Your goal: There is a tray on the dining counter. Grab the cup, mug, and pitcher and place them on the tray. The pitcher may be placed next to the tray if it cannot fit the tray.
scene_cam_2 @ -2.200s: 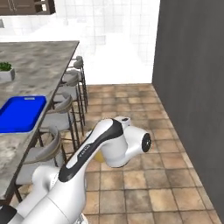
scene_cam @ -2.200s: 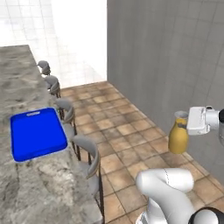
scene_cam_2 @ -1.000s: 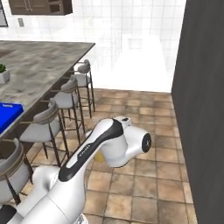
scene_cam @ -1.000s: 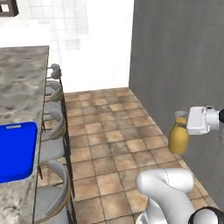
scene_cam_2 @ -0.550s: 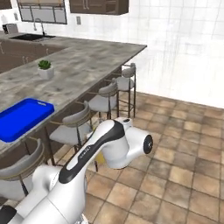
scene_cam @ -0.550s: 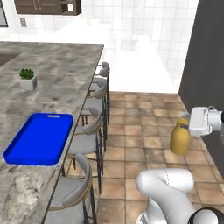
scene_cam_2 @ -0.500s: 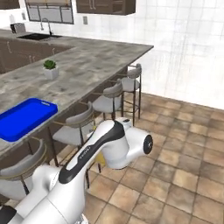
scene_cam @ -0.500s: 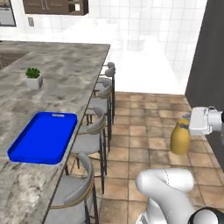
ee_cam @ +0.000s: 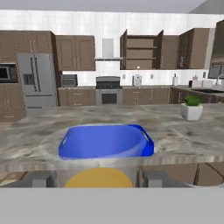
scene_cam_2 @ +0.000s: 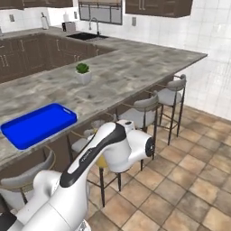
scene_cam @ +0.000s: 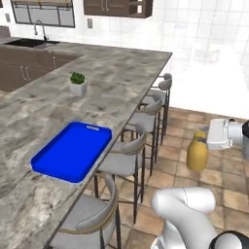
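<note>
While the blue tray (scene_cam: 72, 150) lies bare on the dining counter (scene_cam: 102, 92), I carry the pitcher (scene_cam: 197, 151) clamped in my gripper (scene_cam: 210, 138) out over the floor beside the stools. Delivery remains; I see no cup or mug yet.

The bright blue flat rectangular tray (scene_cam: 72, 150) lies bare near the edge of the grey-beige marbled stone dining counter (scene_cam: 112, 82), its whole surface open from above. A small potted green plant in a white pot (scene_cam: 77, 84) stands well beyond it. Grey curved-back bar stools (scene_cam: 127, 154) line the counter's side, their backs just below the stone edge
</note>
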You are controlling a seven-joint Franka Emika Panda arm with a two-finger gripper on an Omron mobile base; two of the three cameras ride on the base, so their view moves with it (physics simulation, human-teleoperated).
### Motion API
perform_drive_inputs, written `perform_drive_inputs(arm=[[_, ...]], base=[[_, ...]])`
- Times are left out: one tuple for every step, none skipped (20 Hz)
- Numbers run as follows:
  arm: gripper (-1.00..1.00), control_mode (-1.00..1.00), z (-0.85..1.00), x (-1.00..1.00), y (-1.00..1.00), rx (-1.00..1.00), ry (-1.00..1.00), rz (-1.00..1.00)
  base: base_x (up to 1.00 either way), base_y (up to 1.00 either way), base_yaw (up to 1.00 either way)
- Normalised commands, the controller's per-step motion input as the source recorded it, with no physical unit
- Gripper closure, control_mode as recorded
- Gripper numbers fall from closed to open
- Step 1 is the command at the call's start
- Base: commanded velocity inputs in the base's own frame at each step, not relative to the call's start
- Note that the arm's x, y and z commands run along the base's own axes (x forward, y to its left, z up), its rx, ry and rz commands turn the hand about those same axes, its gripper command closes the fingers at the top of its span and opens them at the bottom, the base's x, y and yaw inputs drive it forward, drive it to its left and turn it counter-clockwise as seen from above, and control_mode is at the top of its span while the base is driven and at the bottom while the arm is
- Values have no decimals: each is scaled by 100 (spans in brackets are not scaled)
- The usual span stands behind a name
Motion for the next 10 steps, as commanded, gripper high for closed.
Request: perform_drive_inputs(arm=[[100, 100, 0, 0, 0, 0, 0, 0], [100, 100, 0, 0, 0, 0, 0, 0], [100, 100, 0, 0, 0, 0, 0, 0], [100, 100, 0, 0, 0, 0, 0, 0], [100, 100, 0, 0, 0, 0, 0, 0], [100, 100, 0, 0, 0, 0, 0, 0], [100, 100, 0, 0, 0, 0, 0, 0], [100, 100, 0, 0, 0, 0, 0, 0], [100, 100, 0, 0, 0, 0, 0, 0], [100, 100, 0, 0, 0, 0, 0, 0]], base=[[47, -38, 32], [47, -38, 32], [46, -38, 33], [46, -38, 33], [45, -37, 35], [45, -37, 35], [44, -36, 35], [44, -37, 35], [44, -37, 35], [40, -37, 37]])
